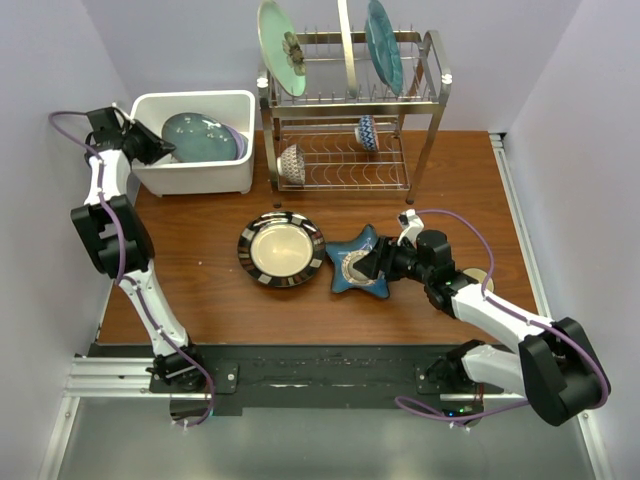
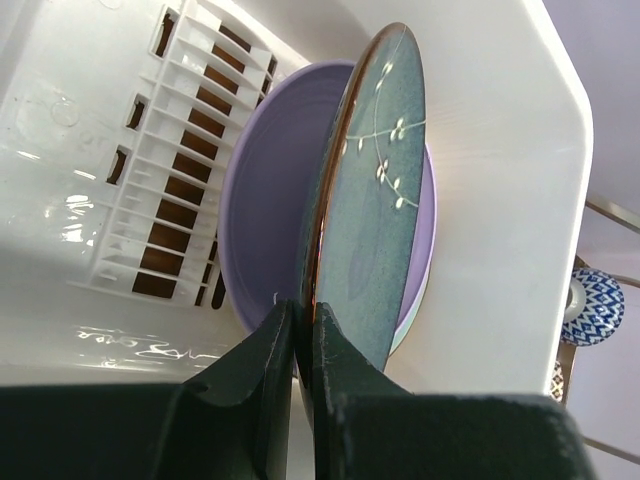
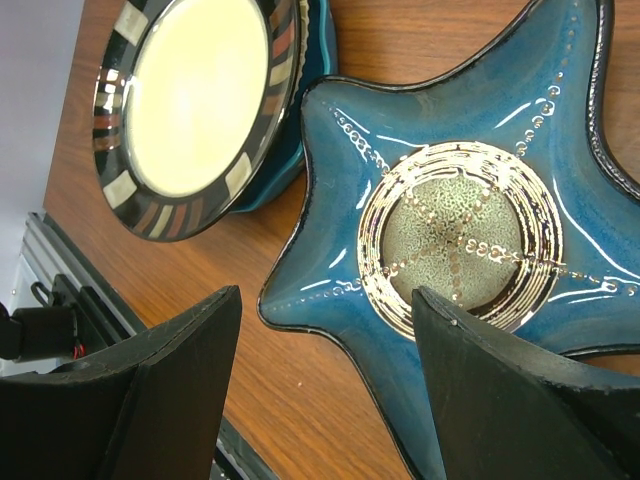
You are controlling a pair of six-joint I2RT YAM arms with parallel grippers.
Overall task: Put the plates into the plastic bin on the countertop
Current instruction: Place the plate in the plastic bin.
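The white plastic bin [image 1: 190, 175] [image 2: 500, 200] stands at the back left. Inside it a teal plate [image 1: 198, 138] [image 2: 372, 220] is on edge against a lavender plate [image 1: 239, 143] [image 2: 265, 200]. My left gripper [image 1: 160, 148] [image 2: 305, 320] is shut on the teal plate's rim. On the counter lie a black-striped plate [image 1: 281, 250] [image 3: 190, 100] and a dark blue star-shaped plate [image 1: 358, 264] [image 3: 460, 200]. My right gripper [image 1: 385, 262] [image 3: 328, 291] hangs open over the star plate, gripping nothing. A teal rim [image 3: 312, 60] shows under the striped plate.
A two-tier steel wire rack [image 1: 430, 100] stands right of the bin. It holds a pale green flower plate [image 1: 282, 48], a teal plate [image 1: 384, 42] and two small patterned bowls [image 1: 292, 163] [image 1: 367, 131]. White walls close in the left, right and back.
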